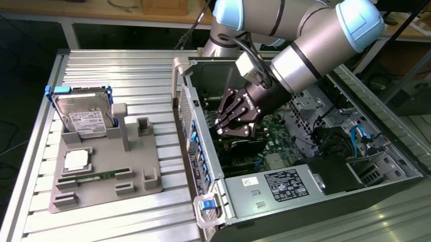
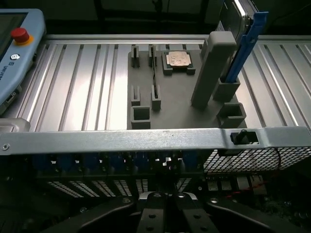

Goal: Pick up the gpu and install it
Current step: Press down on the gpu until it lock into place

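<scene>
End effector (image 1: 234,132) sits low inside the open case (image 1: 202,166), over the board. The arm reaches in from the far side of the counter (image 1: 135,70). In the wrist view the end effector (image 2: 163,209) shows its jaws drawn narrow, fully together.

Directly beneath it in the exterior view lies a dark, flat piece, which we take to be the gpu (image 1: 247,147). It stands on edge among the board's slots. The jaws do not pinch its upper edge; we cannot tell whether they bear on it.

On the exterior view's left, the tray (image 1: 101,194) carries the drive (image 1: 84,118), the chip (image 1: 76,160) and the memory stick (image 1: 91,177). The two posts beside the drive hold nothing.

Handling, as we judge it:
- The gpu is light and stiff, so a narrow pinch carries it.
- It is fragile. Soldered parts and the contact edge must not take load.
- We take hold on the bare upper edge, near the middle, so that it hangs level.
- The thin edge gives little bearing, so a tilted grip could let it pivot.
- Seating force should go straight down along the card, not across it.
</scene>
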`<action>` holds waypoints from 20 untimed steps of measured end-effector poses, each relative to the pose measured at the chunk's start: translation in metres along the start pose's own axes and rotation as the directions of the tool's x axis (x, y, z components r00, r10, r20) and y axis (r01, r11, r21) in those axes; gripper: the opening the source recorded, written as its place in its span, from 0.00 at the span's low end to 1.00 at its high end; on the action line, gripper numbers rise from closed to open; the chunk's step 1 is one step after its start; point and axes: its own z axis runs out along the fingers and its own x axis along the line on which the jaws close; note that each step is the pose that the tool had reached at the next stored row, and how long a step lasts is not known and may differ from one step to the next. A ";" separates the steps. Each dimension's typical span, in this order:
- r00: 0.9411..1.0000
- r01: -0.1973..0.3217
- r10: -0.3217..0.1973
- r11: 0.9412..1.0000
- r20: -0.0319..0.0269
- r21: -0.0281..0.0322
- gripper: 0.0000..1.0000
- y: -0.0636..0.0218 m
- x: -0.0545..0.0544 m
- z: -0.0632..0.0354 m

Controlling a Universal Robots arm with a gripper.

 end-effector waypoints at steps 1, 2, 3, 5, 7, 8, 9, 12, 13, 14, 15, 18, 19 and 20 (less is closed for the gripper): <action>1.000 -0.003 0.003 1.000 -0.004 0.002 0.11 0.0010 0.000 0.0002; 1.000 -0.007 0.007 1.000 -0.009 0.004 0.11 0.0018 -0.001 0.0003; 1.000 -0.010 0.010 1.000 -0.014 0.007 0.11 0.0025 -0.002 0.0006; 1.000 -0.014 0.014 1.000 -0.020 0.012 0.11 0.0035 -0.003 0.0011; 0.999 -0.017 0.018 1.000 -0.026 0.019 0.11 0.0035 -0.004 0.0012; 0.999 -0.020 0.020 1.000 -0.029 0.021 0.11 0.0036 -0.005 0.0012; 0.999 -0.020 0.021 1.000 -0.030 0.021 0.11 0.0035 -0.005 0.0012; 0.999 -0.021 0.021 1.000 -0.031 0.022 0.11 0.0030 -0.005 0.0016; 0.999 -0.021 0.021 1.000 -0.031 0.022 0.11 0.0022 -0.005 0.0014; 0.999 -0.021 0.021 1.000 -0.031 0.022 0.11 0.0008 -0.005 0.0007; 0.999 -0.021 0.021 1.000 -0.031 0.022 0.11 -0.0009 -0.005 -0.0002; 0.999 -0.021 0.021 1.000 -0.031 0.022 0.11 -0.0057 -0.007 -0.0031; 0.999 -0.021 0.022 1.000 -0.031 0.022 0.11 -0.0059 -0.008 -0.0029; 0.999 -0.022 0.023 0.999 -0.033 0.024 0.11 -0.0061 -0.010 -0.0026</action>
